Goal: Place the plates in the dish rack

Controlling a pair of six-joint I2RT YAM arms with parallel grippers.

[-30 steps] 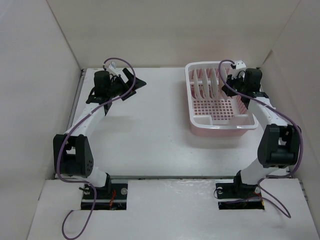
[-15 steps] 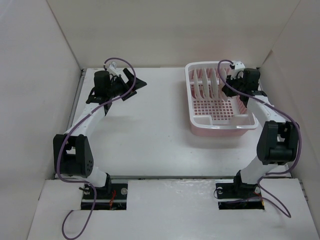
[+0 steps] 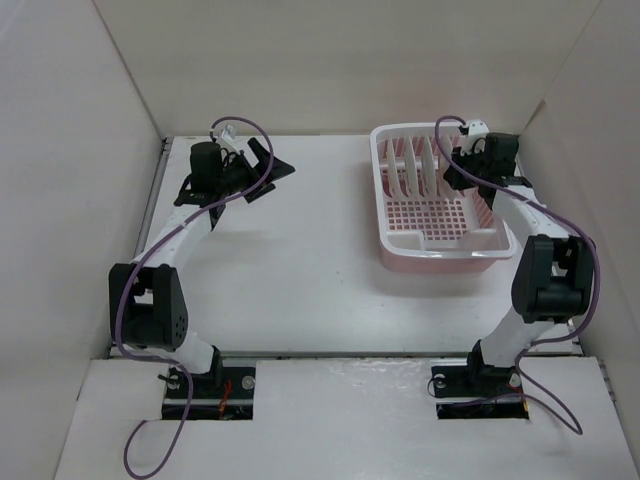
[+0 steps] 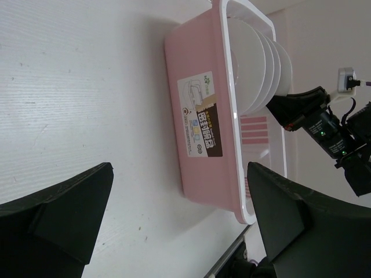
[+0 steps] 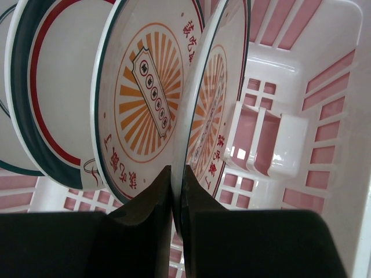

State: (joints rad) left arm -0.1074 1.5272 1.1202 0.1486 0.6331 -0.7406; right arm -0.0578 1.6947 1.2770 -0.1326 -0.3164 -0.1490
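The pink dish rack [image 3: 440, 250] stands at the back right of the table. Several white plates [image 3: 415, 165] stand upright in its slots. In the right wrist view my right gripper [image 5: 177, 194] is shut on the rim of the nearest orange sunburst plate [image 5: 215, 87], which stands in the rack [image 5: 342, 75]. Beside it stand the second sunburst plate [image 5: 145, 87] and the plate with the dark green-red rim [image 5: 49, 87]; a fourth plate shows only as an edge at far left. My left gripper [image 3: 268, 174] is open and empty at the back left, far from the rack.
White walls close in the table on the left, back and right. The left wrist view shows the rack's labelled side wall [image 4: 200, 116], the plates [image 4: 261, 69] and the right arm [image 4: 324, 124] behind it. A cutlery compartment [image 5: 264, 145] sits inside the rack.
My right wrist has shifted slightly back and left over the rack, still holding the plate's rim. The left arm has barely moved.
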